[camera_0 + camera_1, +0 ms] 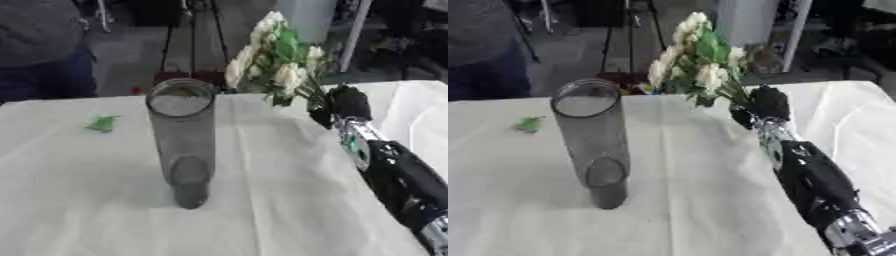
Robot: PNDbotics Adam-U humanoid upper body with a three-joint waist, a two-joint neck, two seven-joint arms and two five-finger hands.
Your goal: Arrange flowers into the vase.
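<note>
Left eye: vase (182,145) upright, mid-table, on white cloth (87,200) | right hand (347,104) raised beyond vase's right side, curled round stems of cream flowers (273,62), blooms leaning toward vase mouth, clear of it | green scrap (101,122) far left | Right eye: same layout; flowers beside rim, not inside.

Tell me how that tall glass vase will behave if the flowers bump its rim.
The vase is tall and narrow on a small base, so a bump near the rim would probably tip it. It looks empty, so likely light. The cloth under it is creased, which may make it less steady. The right hand holds the flowers beside it.
</note>
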